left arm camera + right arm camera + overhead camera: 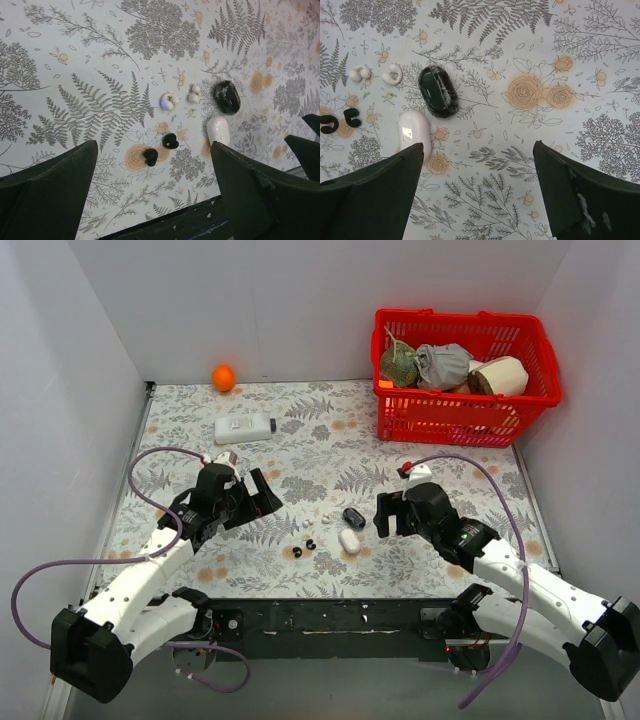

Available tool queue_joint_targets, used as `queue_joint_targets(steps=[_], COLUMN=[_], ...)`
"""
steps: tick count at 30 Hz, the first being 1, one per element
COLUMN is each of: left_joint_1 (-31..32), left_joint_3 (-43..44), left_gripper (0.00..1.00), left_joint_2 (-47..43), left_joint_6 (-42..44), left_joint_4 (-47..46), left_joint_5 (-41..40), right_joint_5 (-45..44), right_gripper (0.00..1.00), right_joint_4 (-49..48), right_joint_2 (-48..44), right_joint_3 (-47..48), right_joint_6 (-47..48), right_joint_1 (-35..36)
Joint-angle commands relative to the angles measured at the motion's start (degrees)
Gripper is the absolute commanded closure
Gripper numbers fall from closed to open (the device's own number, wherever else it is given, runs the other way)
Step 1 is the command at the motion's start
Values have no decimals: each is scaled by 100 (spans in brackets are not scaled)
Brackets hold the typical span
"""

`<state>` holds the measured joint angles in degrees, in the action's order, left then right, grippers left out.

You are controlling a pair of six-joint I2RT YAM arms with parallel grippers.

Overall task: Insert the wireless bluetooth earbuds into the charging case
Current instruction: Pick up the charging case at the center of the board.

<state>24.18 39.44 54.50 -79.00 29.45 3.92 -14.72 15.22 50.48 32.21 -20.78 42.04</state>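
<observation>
Two tiny black earbuds [297,552] [311,544] lie side by side on the floral cloth near the front edge. They also show in the left wrist view [150,156] [170,141] and at the left edge of the right wrist view [329,124] [352,117]. A black oval case [353,517] [227,96] [437,92] lies shut just right of them, with a white oval case [350,540] [218,130] [413,132] in front of it. My left gripper [262,500] [153,144] is open and empty, left of the buds. My right gripper [381,515] [478,145] is open and empty, right of the cases.
Two small white earbuds [168,101] [193,94] lie just behind the black ones. A white bottle [244,428] and an orange ball [223,377] sit at the back left. A red basket [545,350] with several items stands at the back right.
</observation>
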Motion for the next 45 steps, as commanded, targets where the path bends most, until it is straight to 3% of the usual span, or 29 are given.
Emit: queue_joint_targets(steps=[1, 8, 13, 19, 24, 28, 36, 45], left_joint_1=[226, 1333, 2395, 2907, 2960, 2960, 2969, 3057], left_joint_3=[230, 598, 1004, 1162, 995, 1381, 2093, 2489], left_gripper=[2, 2, 2, 2, 2, 2, 2, 5], left_joint_2=[-282, 174, 921, 1694, 1915, 2397, 3601, 4244], left_joint_6=[621, 1114, 1255, 2028, 2661, 3118, 3541, 3822], left_joint_4=[-281, -519, -606, -976, -1380, -1258, -1012, -854], left_joint_5=[688, 1172, 497, 575, 504, 741, 926, 1111], right_joint_5=[75, -119, 22, -48, -171, -137, 4, 75], right_gripper=[2, 2, 2, 3, 3, 3, 3, 3], right_joint_4=[-161, 507, 675, 1000, 1184, 1439, 1633, 1703], right_joint_2=[-20, -617, -768, -775, -1127, -1303, -1426, -1559], right_joint_3=[13, 391, 365, 488, 786, 980, 954, 972], right_joint_6=[21, 30, 91, 3, 30, 74, 56, 3], right_joint_1=[32, 32, 32, 32, 32, 32, 32, 32])
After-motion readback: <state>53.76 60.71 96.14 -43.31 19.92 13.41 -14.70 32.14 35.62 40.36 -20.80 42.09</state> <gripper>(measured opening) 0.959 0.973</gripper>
